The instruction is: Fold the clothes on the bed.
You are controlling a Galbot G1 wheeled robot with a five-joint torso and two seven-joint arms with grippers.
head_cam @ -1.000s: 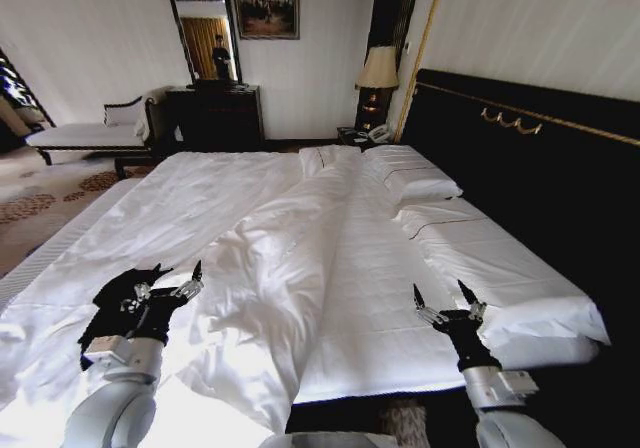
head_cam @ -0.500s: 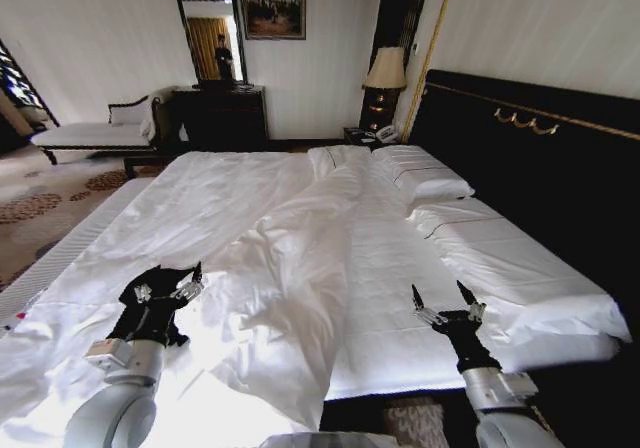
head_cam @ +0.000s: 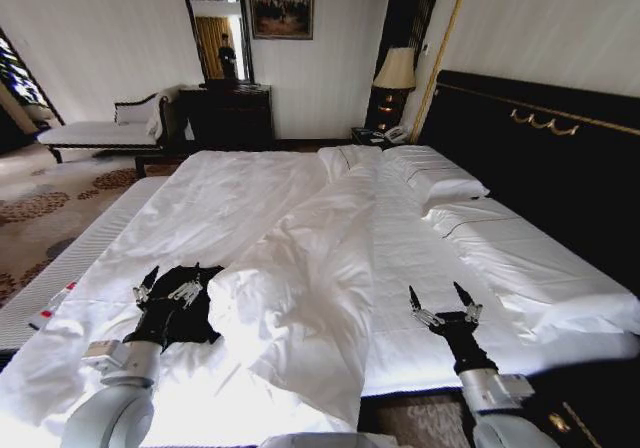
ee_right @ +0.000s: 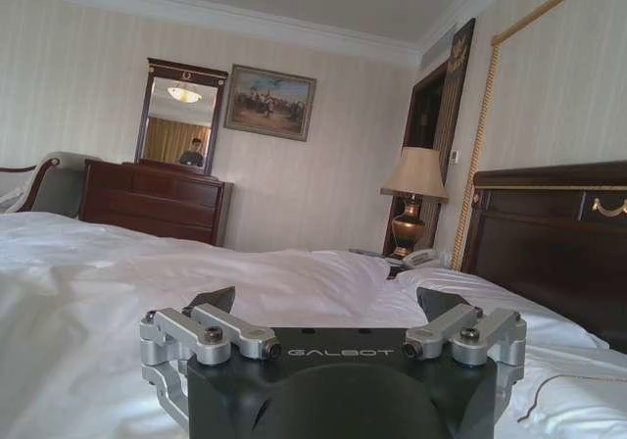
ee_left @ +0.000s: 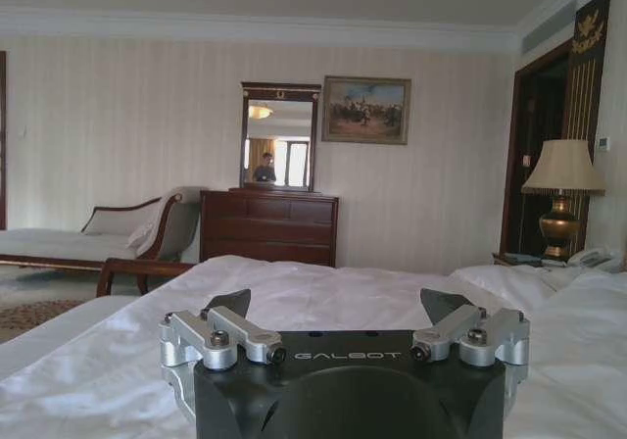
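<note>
Both arms raised out over the near edge of the bed (head_cam: 560, 298), wrists level and fingers aimed toward the far wall, probably a ready pose ahead of any reach, since nothing is held. Left gripper (head_cam: 172, 277) spread wide, hovering in front of the black T-shirt (head_cam: 195, 313); seen from its own wrist camera as the same left gripper (ee_left: 336, 306), dark fingertips far apart with bare bedding between them. Right gripper (head_cam: 440, 298) likewise gaping, well apart from the garment, poised over the flat white sheet (head_cam: 420, 258) on the headboard side; from its wrist, the right gripper (ee_right: 323, 303) equally wide and empty. T-shirt bunched in a dark heap on the robot's left part of the mattress, just beside the rumpled ridge of white duvet (head_cam: 300, 268) running up the middle toward the pillows (head_cam: 440, 178). No folding begun, judging by the crumpled lie of the cloth. Hard to make out much of the shirt: partly masked by the left arm and gripper, no lettering, sleeves or collar readable, outline lost in shadow. Uncertain too whether an edge is tucked beneath the duvet fold. Bed's near corners cut off at the frame bottom; dark headboard (head_cam: 540, 168) cropped at the right.
</note>
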